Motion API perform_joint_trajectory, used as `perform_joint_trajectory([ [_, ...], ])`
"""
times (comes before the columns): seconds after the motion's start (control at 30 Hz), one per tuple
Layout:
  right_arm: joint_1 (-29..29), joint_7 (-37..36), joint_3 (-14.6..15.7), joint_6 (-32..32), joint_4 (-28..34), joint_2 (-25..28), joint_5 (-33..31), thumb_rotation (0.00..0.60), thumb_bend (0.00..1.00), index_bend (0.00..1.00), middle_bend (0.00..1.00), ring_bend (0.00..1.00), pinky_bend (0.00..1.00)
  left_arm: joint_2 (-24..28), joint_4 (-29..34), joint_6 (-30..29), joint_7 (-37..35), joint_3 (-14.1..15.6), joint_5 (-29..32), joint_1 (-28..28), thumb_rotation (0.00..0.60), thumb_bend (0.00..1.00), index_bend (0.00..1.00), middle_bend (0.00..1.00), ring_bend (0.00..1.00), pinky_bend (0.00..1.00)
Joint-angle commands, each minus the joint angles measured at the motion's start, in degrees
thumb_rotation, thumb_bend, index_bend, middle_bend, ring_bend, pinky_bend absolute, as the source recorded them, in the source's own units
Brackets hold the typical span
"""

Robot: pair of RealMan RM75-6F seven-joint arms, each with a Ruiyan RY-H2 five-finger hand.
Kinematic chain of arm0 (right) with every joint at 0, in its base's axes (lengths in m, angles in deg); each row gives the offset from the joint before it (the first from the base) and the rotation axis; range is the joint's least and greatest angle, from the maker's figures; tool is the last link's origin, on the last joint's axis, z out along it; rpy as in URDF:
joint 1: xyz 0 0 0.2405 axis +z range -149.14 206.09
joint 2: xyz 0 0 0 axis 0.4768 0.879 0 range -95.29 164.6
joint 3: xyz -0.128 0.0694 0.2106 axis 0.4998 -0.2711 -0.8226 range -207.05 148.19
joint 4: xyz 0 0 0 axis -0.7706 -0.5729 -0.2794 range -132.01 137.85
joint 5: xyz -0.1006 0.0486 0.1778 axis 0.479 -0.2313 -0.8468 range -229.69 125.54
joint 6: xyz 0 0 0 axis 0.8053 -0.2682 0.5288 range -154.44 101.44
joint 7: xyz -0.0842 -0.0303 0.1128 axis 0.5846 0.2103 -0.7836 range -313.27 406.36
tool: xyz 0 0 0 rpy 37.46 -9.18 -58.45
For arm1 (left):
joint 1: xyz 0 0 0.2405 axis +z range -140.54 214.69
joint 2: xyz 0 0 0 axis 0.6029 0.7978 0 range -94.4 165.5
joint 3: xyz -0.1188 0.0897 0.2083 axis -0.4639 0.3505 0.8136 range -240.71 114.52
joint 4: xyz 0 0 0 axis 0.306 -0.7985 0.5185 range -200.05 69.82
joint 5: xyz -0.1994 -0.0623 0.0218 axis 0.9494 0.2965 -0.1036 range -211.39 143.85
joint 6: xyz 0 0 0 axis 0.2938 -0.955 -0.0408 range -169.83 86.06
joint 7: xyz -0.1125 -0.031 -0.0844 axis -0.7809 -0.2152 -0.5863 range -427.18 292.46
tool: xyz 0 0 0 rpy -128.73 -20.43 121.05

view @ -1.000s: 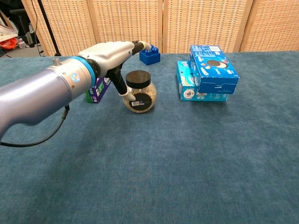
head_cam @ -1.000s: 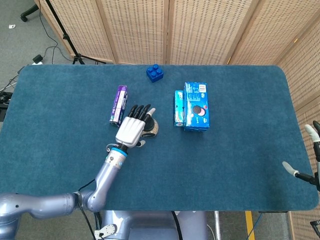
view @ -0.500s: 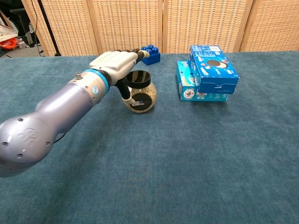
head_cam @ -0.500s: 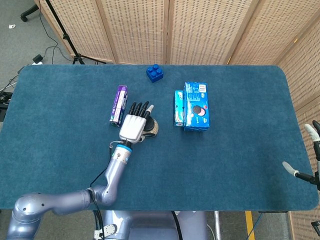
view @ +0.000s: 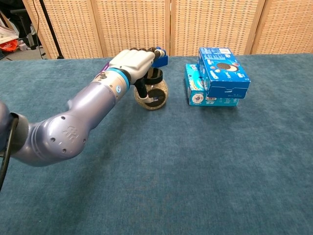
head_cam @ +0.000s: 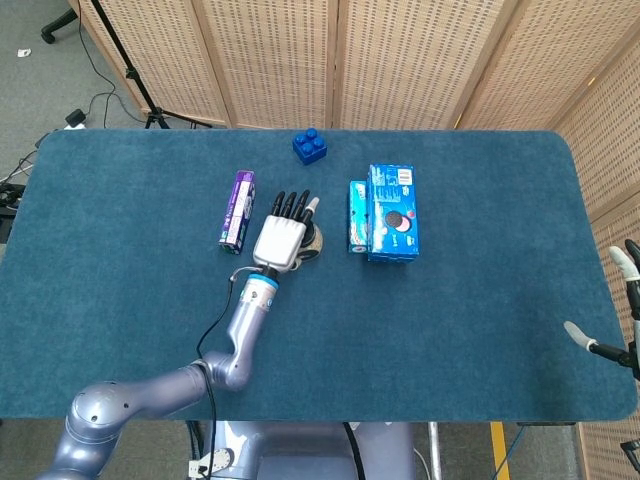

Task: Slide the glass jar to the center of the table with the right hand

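Head view shows the left hand (head_cam: pixel 281 240) draped over the glass jar (head_cam: pixel 309 241), fingers flat across its lid; it has nudged the jar toward the far edge since a second ago. That hand isn't the one assigned; the right hand (head_cam: pixel 622 310) sits idle at the table edge (head_cam: pixel 560 420), its fingers' state unclear.

Stood broad and covered in dark teal cloth: table (head_cam: pixel 120 300). Rested on it, under the fingers (head_cam: pixel 292 207) and partly hidden by them: glass jar (view: pixel 155 95) with black lid. Lay just left of the fingers, lengthwise: purple box (head_cam: pixel 237 209). Sat beyond the fingertips, toward the far edge: blue toy brick (head_cam: pixel 310 146). Lay right of the fingers, near but apart: blue cookie boxes (head_cam: pixel 384 213), one atop another in the chest view.
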Motion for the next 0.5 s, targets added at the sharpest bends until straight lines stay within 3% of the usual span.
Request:
perform_joint_trajectory([
  [0.03, 0.0, 0.0, -0.2, -0.3, 0.0, -0.1, -0.4, 0.600, 0.00, 0.00, 0.00, 0.00, 0.00, -1.2, -3.1, 1.9, -1.1, -1.5, 0.7, -1.8, 0.600, 0.01, 0.00, 0.00, 0.00, 0.00],
  [0.23, 0.1, -0.2, -0.9, -1.2, -0.2, -0.3, -1.3, 0.600, 0.00, 0.00, 0.00, 0.00, 0.00, -1.9, -8.1, 4.2, -3.0, -2.4, 0.6, -3.9, 0.600, 0.01, 0.00, 0.00, 0.00, 0.00],
  [0.5, 0.4, -0.5, -1.8, -2.8, -1.2, -0.5, -2.8, 0.600, 0.00, 0.00, 0.00, 0.00, 0.00, -5.2, -21.6, 9.4, -6.7, -5.0, 1.5, -9.9, 0.600, 0.01, 0.00, 0.00, 0.00, 0.00],
])
